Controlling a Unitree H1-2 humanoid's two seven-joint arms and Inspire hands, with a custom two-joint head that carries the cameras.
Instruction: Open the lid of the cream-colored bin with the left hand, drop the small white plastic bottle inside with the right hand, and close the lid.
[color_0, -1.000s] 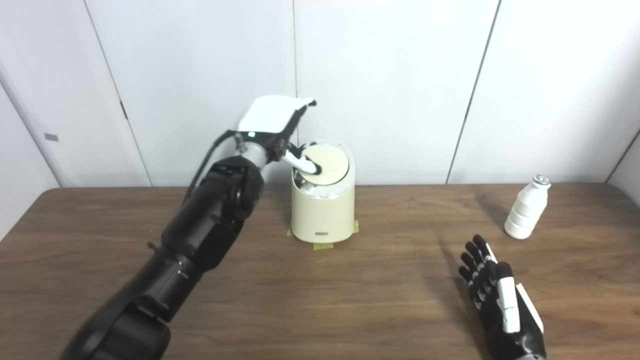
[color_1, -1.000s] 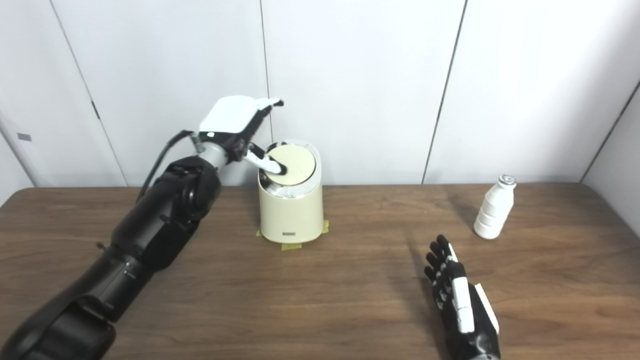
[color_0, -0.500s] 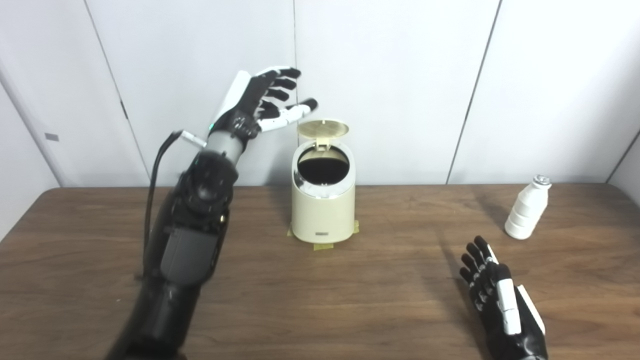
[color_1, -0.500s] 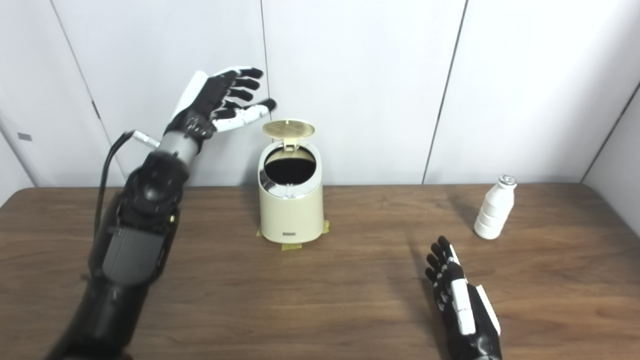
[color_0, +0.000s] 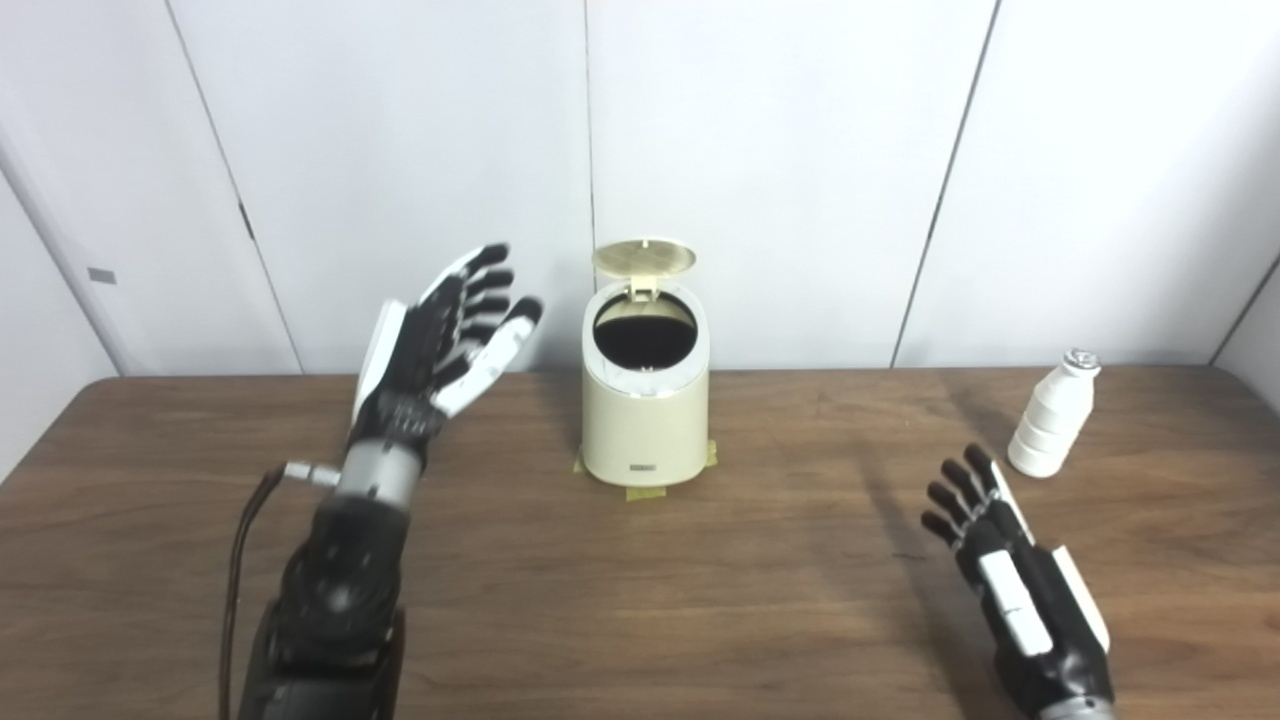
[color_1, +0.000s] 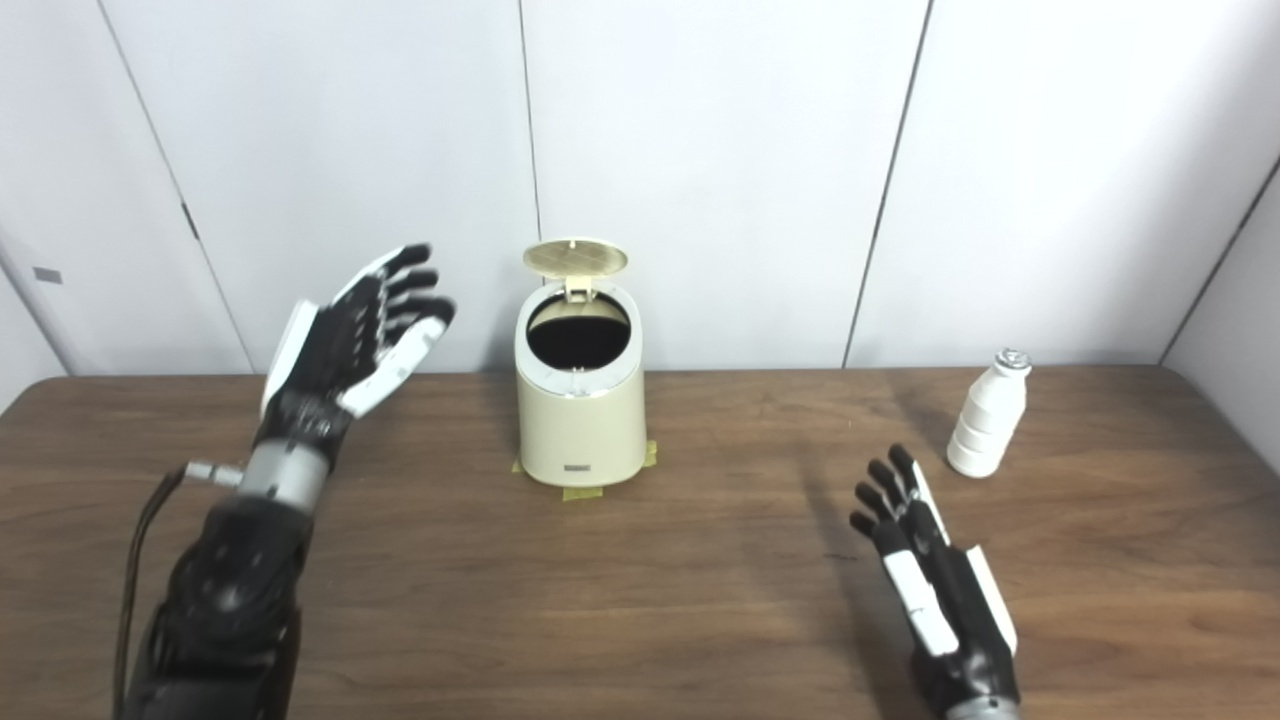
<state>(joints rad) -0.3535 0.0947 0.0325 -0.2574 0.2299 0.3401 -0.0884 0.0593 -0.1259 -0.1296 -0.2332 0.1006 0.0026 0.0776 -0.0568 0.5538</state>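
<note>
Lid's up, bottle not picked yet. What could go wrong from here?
1. The small white bottle stands upright and narrow near the table's right edge; a glancing approach by the open right hand may topple it.
2. The bin has a small mouth, and the raised lid stands behind it; a misaligned drop may strike the rim or knock the lid shut.

Desk layout: bin at rear centre, bottle at rear right, one hand on each side.

Bin (color_0: 645, 415) stands on the desk (color_0: 700, 580) near its back edge, before the wall panels (color_0: 780, 170); its lid (color_0: 644, 257) stands raised behind the opening. Bottle (color_0: 1051, 418) stands upright well to the bin's right. Left hand (color_0: 437, 350) is raised left of the bin, apart from it. Right hand (color_0: 1015, 590) lies in front of the bottle, not touching it.
</note>
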